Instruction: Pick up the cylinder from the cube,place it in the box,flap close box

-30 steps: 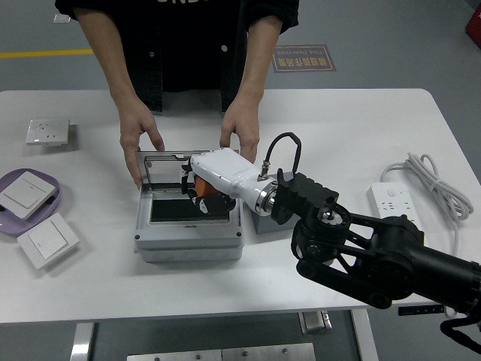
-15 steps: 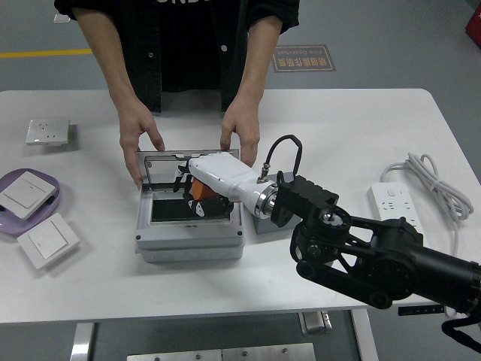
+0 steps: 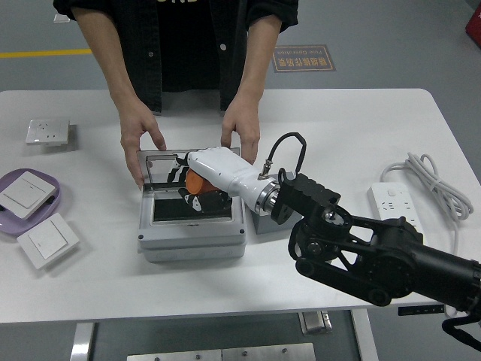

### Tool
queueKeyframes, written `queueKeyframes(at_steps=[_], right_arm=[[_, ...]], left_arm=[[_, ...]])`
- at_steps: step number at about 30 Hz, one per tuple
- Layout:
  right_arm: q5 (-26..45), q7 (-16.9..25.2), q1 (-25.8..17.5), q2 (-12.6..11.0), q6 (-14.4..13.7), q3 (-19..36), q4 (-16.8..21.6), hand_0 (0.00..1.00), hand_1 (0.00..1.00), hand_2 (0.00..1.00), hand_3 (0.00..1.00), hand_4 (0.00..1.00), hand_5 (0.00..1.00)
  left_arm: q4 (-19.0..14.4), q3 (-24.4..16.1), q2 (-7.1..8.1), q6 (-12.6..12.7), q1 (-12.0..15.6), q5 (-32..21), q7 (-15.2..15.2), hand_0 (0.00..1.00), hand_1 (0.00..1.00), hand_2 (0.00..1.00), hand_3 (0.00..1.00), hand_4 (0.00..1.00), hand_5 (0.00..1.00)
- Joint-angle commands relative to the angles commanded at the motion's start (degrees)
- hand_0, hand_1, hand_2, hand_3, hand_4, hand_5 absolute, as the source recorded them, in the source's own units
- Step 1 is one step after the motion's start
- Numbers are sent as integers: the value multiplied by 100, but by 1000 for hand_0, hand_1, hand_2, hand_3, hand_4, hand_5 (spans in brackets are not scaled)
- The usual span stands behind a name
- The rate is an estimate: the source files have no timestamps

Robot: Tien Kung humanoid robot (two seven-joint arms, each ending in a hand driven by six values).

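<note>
Compared with a second ago, the right hand (image 3: 197,180) has been shifting a little toward the far-left part of the box (image 3: 192,218), carrying the orange cylinder (image 3: 195,181) with it. That cylinder is sitting clamped in the hand's dark fingers (image 3: 180,171), held just above the box's dark interior, near its far wall and not visibly resting on the floor of it. Curled around the cylinder, the fingers are partly hiding it, so only its orange side is showing beneath the white shell of the hand.

Under the hand, the grey box is lying open on the surface (image 3: 338,120), with its clear flap (image 3: 161,160) standing up just beyond the fingers. Close behind the hand's wrist, to the hand's right, the grey cube (image 3: 263,220) is touching or almost touching the box's side, mostly covered by the black forearm.

Beyond the hand, a person is standing at the far side, steadying the flap: the person's one hand (image 3: 140,137) is resting on its left corner and the person's other hand (image 3: 242,132) on its right corner.

Well to the hand's left, a purple plate (image 3: 52,197) is holding a white switch (image 3: 24,189); another switch plate (image 3: 47,240) is lying near it and a white socket (image 3: 48,131) farther off. Well to the hand's right, a white power strip (image 3: 392,201) is lying with its coiled cord (image 3: 432,180).
</note>
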Motion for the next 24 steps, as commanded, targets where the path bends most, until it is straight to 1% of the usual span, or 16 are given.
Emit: queueKeyframes(at_steps=[2, 3, 8, 9, 14, 15, 19, 20, 21, 24], right_arm=[[12, -27, 2, -2, -9, 10, -7, 624, 615, 616, 640, 687, 376], [21, -38, 3, -2, -11, 15, -10, 641, 621, 601, 621, 989, 708], [169, -29, 7, -5, 17, 30, -28, 641, 621, 601, 621, 989, 708], [216, -9, 6, -5, 12, 33, -31, 657, 614, 597, 611, 998, 998], [364, 54, 4, -8, -12, 37, -34, 657, 614, 597, 611, 998, 998], [380, 62, 4, -9, -15, 37, -34, 754, 649, 650, 640, 998, 998], [581, 123, -7, -22, -68, 46, -6, 754, 649, 650, 640, 998, 998], [688, 142, -14, -31, -93, 49, 13, 754, 649, 650, 640, 998, 998], [785, 164, -19, -39, -115, 54, 30, 782, 679, 676, 658, 998, 998], [1121, 234, -40, -75, -177, 97, 127, 782, 679, 676, 658, 998, 998]], left_arm=[[0, 5, 0, 0, -2, -1, 0, 690, 692, 678, 715, 702, 217], [0, 8, 0, 0, -2, -4, 0, 690, 692, 678, 714, 702, 216], [1, 21, 0, 0, -5, -9, 2, 690, 692, 678, 714, 702, 216], [2, 23, 0, 0, -5, -13, 1, 689, 691, 676, 713, 703, 219], [3, 40, 0, 2, -5, -24, 2, 689, 691, 676, 713, 703, 219], [2, 38, 0, 2, -5, -22, 2, 690, 692, 675, 711, 702, 217], [1, 25, 3, 1, -8, -6, 3, 690, 692, 675, 711, 702, 217], [-1, 21, 3, 0, -9, 1, 3, 690, 692, 675, 711, 702, 217], [-1, 19, 2, -1, -9, 5, 4, 690, 692, 674, 711, 702, 218], [-6, 3, 1, -1, -6, 27, 7, 690, 692, 674, 711, 702, 218]])
